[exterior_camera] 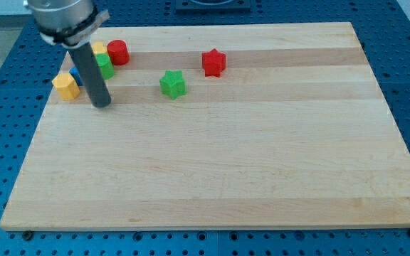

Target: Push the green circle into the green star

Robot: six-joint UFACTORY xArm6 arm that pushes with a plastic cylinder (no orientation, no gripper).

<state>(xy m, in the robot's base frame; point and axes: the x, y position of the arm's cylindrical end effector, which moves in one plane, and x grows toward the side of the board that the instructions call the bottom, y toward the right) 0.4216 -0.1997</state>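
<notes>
Wooden board (212,171): two green blocks, circle (105,66) and star (172,83); my tip (102,104) below circle; no jaws.

Wooden board (212,171): my tip (102,105) just below green circle (105,67); green star (172,84) well right; red star (213,62); red cylinder (118,52); yellow block (65,86).

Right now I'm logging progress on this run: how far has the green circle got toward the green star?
Nothing looks done: the green circle sits in the cluster at the view's top left, well apart from the green star. In hand: my tip rests just below the circle, beside the yellow block. Left: get to the circle's left side and push it rightward across to the star.
</notes>
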